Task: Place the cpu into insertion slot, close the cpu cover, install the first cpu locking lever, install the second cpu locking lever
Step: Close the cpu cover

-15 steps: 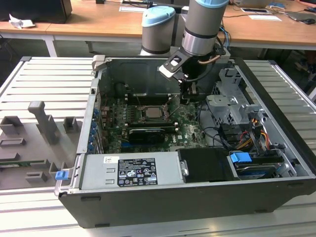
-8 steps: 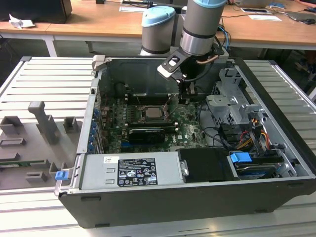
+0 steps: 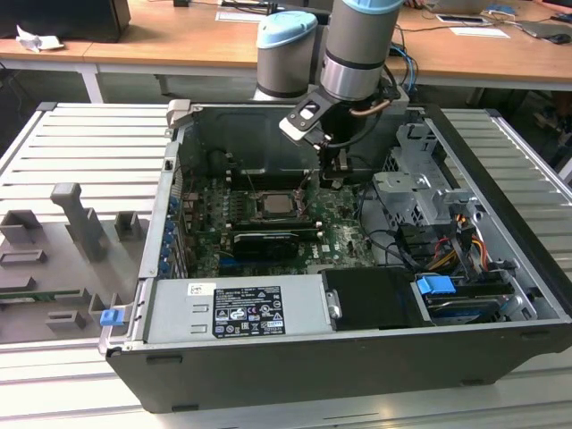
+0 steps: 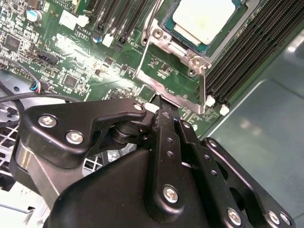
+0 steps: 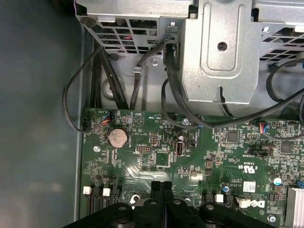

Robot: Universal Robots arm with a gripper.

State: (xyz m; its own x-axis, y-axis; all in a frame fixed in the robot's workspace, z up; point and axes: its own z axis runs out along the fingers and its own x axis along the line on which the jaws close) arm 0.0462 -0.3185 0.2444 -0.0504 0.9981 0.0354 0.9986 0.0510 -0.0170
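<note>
The cpu (image 4: 204,19), a pale square chip, lies in the insertion slot (image 4: 227,37); in the exterior view the cpu (image 3: 271,205) sits mid-board. The silvery cpu cover (image 4: 183,100) stands swung open beside the slot, with green board showing through its window. A thin wire locking lever (image 4: 204,85) stands up along one side of the cover and another lever (image 4: 151,21) along the other. My gripper (image 4: 161,107) is shut, its tips right at the cover's free edge; whether they pinch it is unclear. The shut gripper (image 5: 161,186) hovers over the board, to the exterior view's right of the slot (image 3: 332,179).
Long black memory slots (image 4: 247,52) flank the socket. A metal drive cage (image 5: 223,52) and black cables (image 5: 171,85) lie past the board's edge. A coin battery (image 5: 118,137) sits on the board. The power supply (image 3: 237,308) fills the case's front.
</note>
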